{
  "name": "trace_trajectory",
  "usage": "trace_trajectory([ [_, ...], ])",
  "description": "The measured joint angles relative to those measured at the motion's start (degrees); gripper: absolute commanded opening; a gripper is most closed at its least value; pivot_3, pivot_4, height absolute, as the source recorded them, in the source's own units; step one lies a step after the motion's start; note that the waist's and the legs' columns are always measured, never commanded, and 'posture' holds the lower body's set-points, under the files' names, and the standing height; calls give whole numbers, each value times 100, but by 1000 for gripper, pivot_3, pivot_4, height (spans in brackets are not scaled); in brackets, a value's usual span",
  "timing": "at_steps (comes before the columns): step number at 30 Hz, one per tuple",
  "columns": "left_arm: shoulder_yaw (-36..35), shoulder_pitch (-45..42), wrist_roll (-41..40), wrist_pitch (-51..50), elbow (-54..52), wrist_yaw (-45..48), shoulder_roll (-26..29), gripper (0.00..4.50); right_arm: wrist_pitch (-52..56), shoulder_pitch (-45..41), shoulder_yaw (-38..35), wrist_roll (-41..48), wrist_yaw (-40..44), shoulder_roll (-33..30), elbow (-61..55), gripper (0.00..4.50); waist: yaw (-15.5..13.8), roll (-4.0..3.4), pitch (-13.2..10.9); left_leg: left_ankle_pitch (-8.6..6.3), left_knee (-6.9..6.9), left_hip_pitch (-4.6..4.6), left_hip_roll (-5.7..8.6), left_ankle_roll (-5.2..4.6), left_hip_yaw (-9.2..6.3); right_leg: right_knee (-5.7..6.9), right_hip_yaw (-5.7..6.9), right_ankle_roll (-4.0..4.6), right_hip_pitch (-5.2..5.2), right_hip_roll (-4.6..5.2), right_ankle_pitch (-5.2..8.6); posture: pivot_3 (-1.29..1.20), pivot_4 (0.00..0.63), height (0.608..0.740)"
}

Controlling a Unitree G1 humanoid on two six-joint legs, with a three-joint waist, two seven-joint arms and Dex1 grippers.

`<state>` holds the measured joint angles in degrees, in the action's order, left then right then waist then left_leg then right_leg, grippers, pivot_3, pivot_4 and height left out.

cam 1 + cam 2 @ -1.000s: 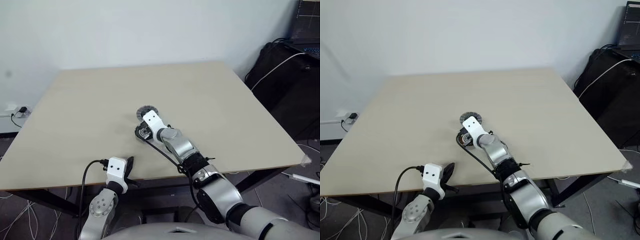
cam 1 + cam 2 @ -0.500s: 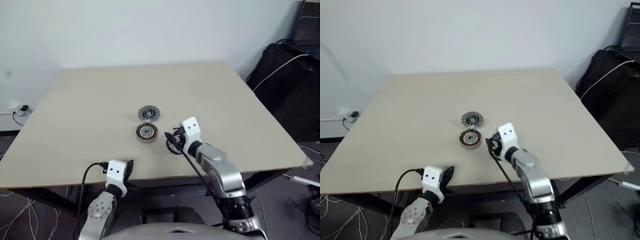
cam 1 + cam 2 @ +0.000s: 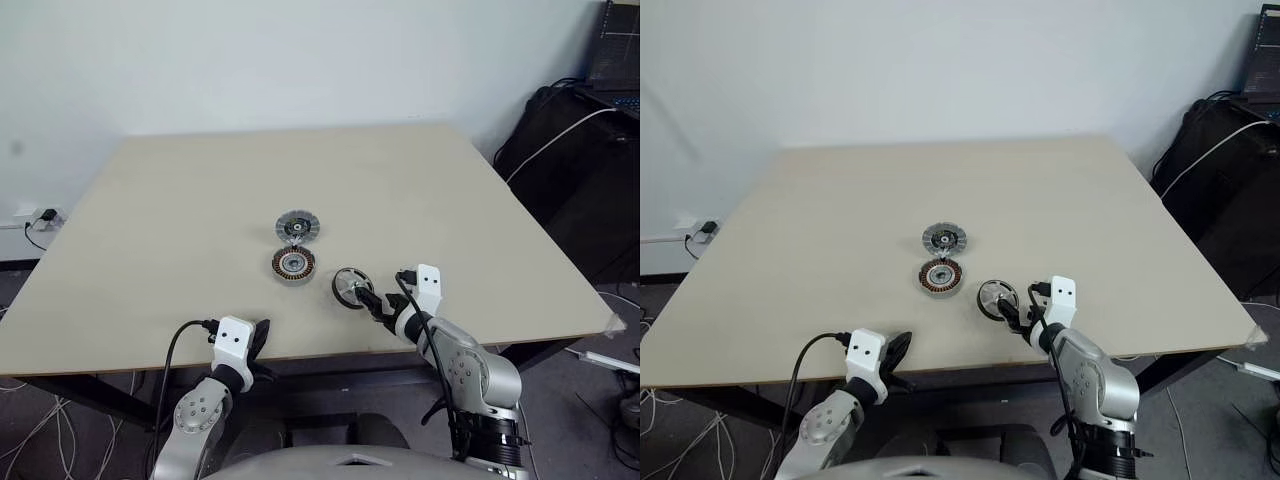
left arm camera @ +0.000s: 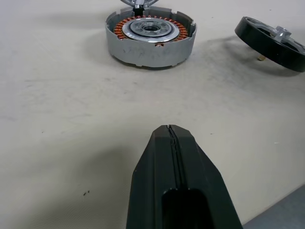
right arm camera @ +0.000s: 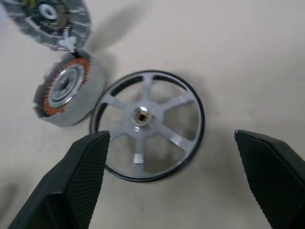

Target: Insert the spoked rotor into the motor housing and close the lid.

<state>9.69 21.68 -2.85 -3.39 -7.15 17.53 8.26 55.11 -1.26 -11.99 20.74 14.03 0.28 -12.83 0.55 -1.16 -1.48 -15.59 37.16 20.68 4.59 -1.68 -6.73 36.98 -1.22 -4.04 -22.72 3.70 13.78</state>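
Nothing is assembled yet — the spoked rotor (image 3: 349, 285) lies just right of the motor housing (image 3: 293, 264), the lid (image 3: 296, 227) beyond; right gripper (image 3: 380, 304) spread wide beside the rotor, holding nothing; left gripper (image 3: 261, 337) closed, empty.

The lid (image 5: 50, 19) is cut off at the picture's edge

Even, soft room light falls on the pale worktop (image 3: 450, 200) with no glare. Shadows are faint: a soft one lies beside the motor housing (image 4: 150, 38). The right wrist view is slightly blurred, most at the lid (image 5: 47, 21); the left tool (image 4: 174, 191) looms dark and soft.
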Motion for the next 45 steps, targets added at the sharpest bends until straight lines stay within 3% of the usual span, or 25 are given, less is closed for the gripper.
trace_trajectory([
  [16, -5, 38, -3, -3, -80, -12, 21, 0, 307, -510, -451, 635, -432, 203, 662, 4482, 9, -5, 0, 1, -1, 0, -1, -4, 0, -2, -1, 1, 1, -1, -1, 0, 0, 740],
  [32, -13, 49, -5, 54, -2, -14, 20, 0, 658, -540, -824, 1598, -429, 261, 806, 4482, 8, -11, -4, 1, -1, 1, -5, -5, 0, -4, -1, 2, 0, -3, 0, 0, 0, 740],
  [40, -12, -3, -4, 24, 13, -19, 15, 0, 643, -538, -800, 1661, -554, 248, 809, 4482, 7, -13, -6, 1, -2, 2, -5, -7, 0, -5, -1, 2, 0, -3, 0, 0, 0, 740],
  [43, -12, 2, -4, -6, -8, -39, 15, 0, 642, -538, -787, 1673, -565, 253, 829, 3916, 8, -14, -6, 1, -2, 2, -5, -7, 0, -5, -1, 2, -1, -3, 0, 0, 0, 740],
  [45, -11, 13, -4, -11, -29, -50, 15, 0, 642, -538, -775, 1699, -563, 255, 840, 3280, 8, -14, -7, 1, -2, 2, -5, -7, 0, -5, -1, 2, -1, -3, 0, 0, 0, 740],
])
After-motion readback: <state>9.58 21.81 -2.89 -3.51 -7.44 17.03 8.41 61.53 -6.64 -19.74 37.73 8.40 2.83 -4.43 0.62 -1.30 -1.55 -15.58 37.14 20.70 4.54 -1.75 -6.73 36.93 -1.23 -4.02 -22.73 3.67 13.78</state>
